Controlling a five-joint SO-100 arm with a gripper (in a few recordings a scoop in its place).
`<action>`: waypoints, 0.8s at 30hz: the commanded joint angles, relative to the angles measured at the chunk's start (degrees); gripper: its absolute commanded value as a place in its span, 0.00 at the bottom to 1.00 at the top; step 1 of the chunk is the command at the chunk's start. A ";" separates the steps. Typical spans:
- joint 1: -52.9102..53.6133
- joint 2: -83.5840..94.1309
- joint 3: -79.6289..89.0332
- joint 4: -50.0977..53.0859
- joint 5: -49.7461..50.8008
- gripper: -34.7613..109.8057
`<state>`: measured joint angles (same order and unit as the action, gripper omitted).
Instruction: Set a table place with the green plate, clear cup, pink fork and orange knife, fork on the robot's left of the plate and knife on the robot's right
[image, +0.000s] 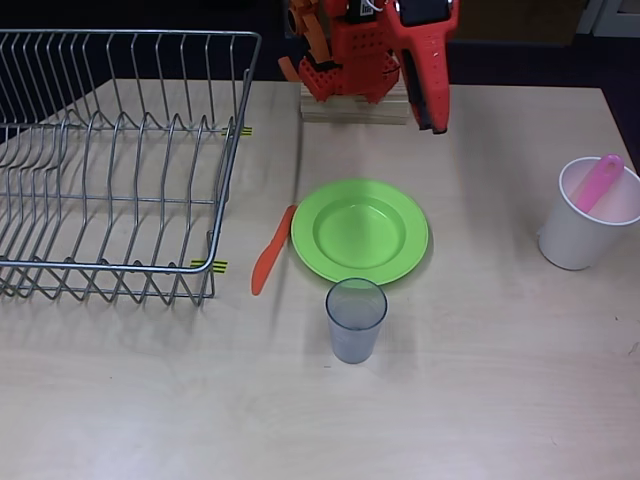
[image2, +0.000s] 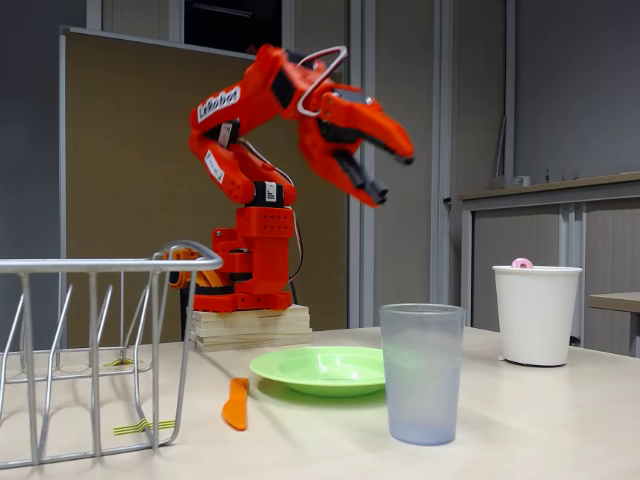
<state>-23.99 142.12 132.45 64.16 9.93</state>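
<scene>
On the table – one green plate, one clear cup, one orange knife; hand spread.

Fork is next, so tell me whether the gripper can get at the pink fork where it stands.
Probably yes: the pink fork stands handle-up in the white cup, nothing over it. The gripper, open, hangs high above the table.

You've got open table along the near edge and between the green plate and the white cup at right in the overhead view. The wire rack walls off the left, the orange knife lies between rack and plate, and the clear cup stands just before the plate's near rim.
</scene>
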 joint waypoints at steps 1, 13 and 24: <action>-7.65 -8.35 -8.53 2.02 19.78 0.42; -29.97 -38.14 -32.78 7.56 57.13 0.45; -39.46 -59.50 -53.09 7.82 72.95 0.44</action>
<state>-61.52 84.20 83.32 72.95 79.28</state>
